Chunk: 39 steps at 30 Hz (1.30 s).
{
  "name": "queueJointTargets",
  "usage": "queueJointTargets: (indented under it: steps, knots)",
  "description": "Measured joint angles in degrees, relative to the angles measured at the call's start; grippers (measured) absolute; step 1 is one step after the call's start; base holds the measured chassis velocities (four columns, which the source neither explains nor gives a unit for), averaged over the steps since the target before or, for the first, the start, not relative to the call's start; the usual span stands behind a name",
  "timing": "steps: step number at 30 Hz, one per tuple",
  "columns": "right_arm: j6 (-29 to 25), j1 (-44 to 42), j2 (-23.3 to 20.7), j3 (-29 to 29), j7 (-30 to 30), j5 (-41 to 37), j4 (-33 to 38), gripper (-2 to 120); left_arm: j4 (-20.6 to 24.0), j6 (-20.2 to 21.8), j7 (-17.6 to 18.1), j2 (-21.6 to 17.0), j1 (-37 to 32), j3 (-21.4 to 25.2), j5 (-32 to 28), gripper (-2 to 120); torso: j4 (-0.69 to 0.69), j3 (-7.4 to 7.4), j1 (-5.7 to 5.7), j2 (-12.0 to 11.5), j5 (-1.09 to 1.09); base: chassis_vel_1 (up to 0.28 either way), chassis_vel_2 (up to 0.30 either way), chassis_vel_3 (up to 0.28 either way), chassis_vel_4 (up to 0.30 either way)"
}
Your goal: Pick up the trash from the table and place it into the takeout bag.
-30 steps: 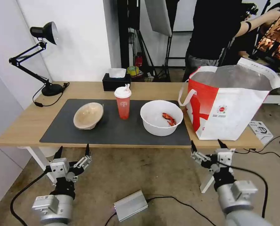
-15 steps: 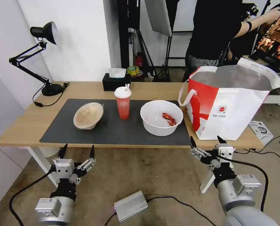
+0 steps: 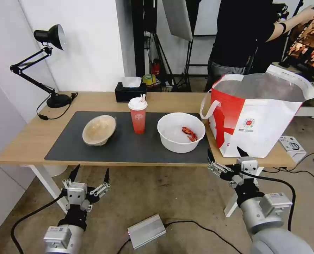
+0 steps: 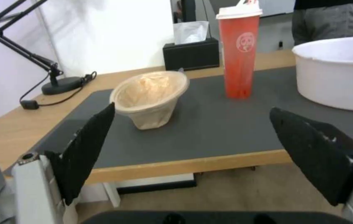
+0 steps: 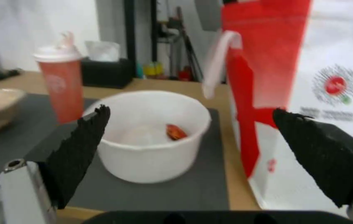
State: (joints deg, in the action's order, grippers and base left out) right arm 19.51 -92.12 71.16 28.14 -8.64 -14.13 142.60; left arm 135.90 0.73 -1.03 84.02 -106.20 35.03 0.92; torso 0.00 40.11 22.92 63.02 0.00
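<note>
A plain white wall (image 3: 93,42) closed the left rear of the room. The floor (image 3: 164,197) was mottled grey-brown, like concrete. A black articulated desk lamp (image 3: 47,35) stood on its round base at the far left corner of the tabletop (image 3: 19,141), its cord trailing beside it. A black tissue box (image 3: 128,93) sat at the rear edge. Behind stood dark stands and tripods (image 3: 185,53). On the floor lay a silver metal box (image 3: 146,231) with black cables, and a small white carton (image 3: 292,146) lay to the right.
</note>
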Motion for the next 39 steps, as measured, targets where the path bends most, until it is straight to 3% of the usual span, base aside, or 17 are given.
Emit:
queueJointTargets:
  steps: [11, 18, 20, 24, 25, 34, 38, 39]
  knots:
    - [-2.66, 6.56, -8.99, -1.93, -0.84, -6.48, -1.62, 100, -0.24, -0.56, 0.2, 1.4, -0.11, 0.61, -0.08, 100, 0.0, 0.0, 0.0, 0.0, 0.01, 0.0, 0.0, 0.0, 0.0]
    - [-5.24, 13.11, -18.29, -3.12, 1.56, -12.83, -4.13, 100, -0.24, -0.77, 0.31, 2.08, -0.13, 1.11, -0.12, 100, 0.0, 0.0, 0.0, 0.0, 0.01, 0.0, 0.0, 0.0, 0.0]
    - [-5.86, 16.48, -23.13, -3.78, 3.99, -15.6, -5.48, 100, -0.23, -0.77, 0.34, 2.18, -0.11, 1.31, -0.14, 100, 0.01, 0.0, 0.0, 0.0, 0.0, 0.0, 0.0, 0.0, 0.0]
    - [-6.19, 19.33, -27.17, -4.81, 5.83, -18.73, -6.32, 100, -0.19, -0.78, 0.36, 2.33, -0.11, 1.45, -0.15, 100, 0.0, 0.0, 0.0, 0.0, 0.0, 0.0, 0.0, 0.0, 0.0]
    - [-6.04, 21.93, -30.0, -5.77, 7.09, -21.42, -6.9, 100, -0.19, -0.78, 0.37, 2.4, -0.12, 1.56, -0.16, 100, -0.01, 0.0, 0.0, 0.0, 0.03, 0.0, 0.0, 0.0, 0.0]
    - [-2.69, 36.62, -43.27, -10.88, 15.05, -34.88, -10.33, 100, -0.14, -0.91, 0.44, 2.69, -0.05, 1.8, -0.24, 100, 0.0, 0.0, 0.0, -0.01, -0.01, 0.0, 0.0, 0.0, 0.0]
    - [1.94, 42.25, -46.1, -14.21, 15.17, -42.09, -11.2, 100, -0.21, -1.12, 0.47, 2.75, 0.06, 1.84, -0.3, 100, 0.0, 0.0, 0.0, 0.0, 0.0, 0.0, 0.0, 0.0, 0.0]
    - [6.68, 46.15, -46.73, -16.26, 14.74, -44.82, -12.06, 100, -0.35, -1.45, 0.51, 2.75, 0.09, 1.87, -0.32, 100, 0.0, 0.0, 0.0, 0.0, 0.0, 0.0, 0.0, 0.0, 0.0]
